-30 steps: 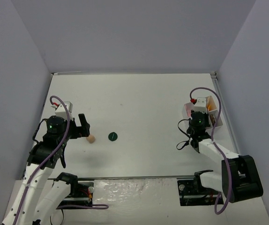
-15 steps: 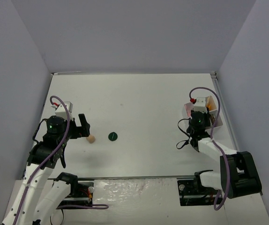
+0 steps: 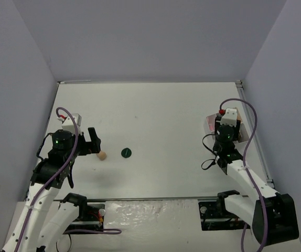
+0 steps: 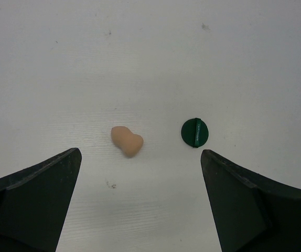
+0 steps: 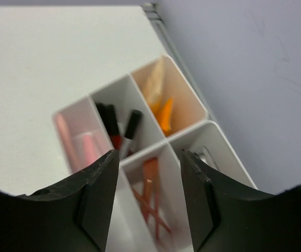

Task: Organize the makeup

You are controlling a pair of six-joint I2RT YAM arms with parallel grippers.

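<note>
A beige sponge (image 3: 102, 155) (image 4: 127, 140) and a dark-green disc (image 3: 126, 153) (image 4: 195, 132) lie on the white table. My left gripper (image 3: 94, 142) (image 4: 140, 157) hovers just short of them, open wide, with nothing between its fingers. My right gripper (image 3: 224, 124) (image 5: 149, 153) hangs open and holds nothing above the white tray (image 3: 240, 132) (image 5: 213, 126). In the tray's compartments I see pink sticks (image 5: 82, 144), black sticks (image 5: 116, 126), an orange tube (image 5: 165, 113), a beige tube (image 5: 154, 81) and thin reddish pencils (image 5: 153, 194).
The tray stands at the table's right edge, close to the grey side wall (image 5: 255, 63). Bare white tabletop (image 3: 161, 115) stretches between the two arms. The tray's near right compartment (image 5: 211, 152) shows only a faint clear shape.
My right gripper has opened above the tray and its arm has shifted slightly right. The left arm, sponge and disc have stayed put.
</note>
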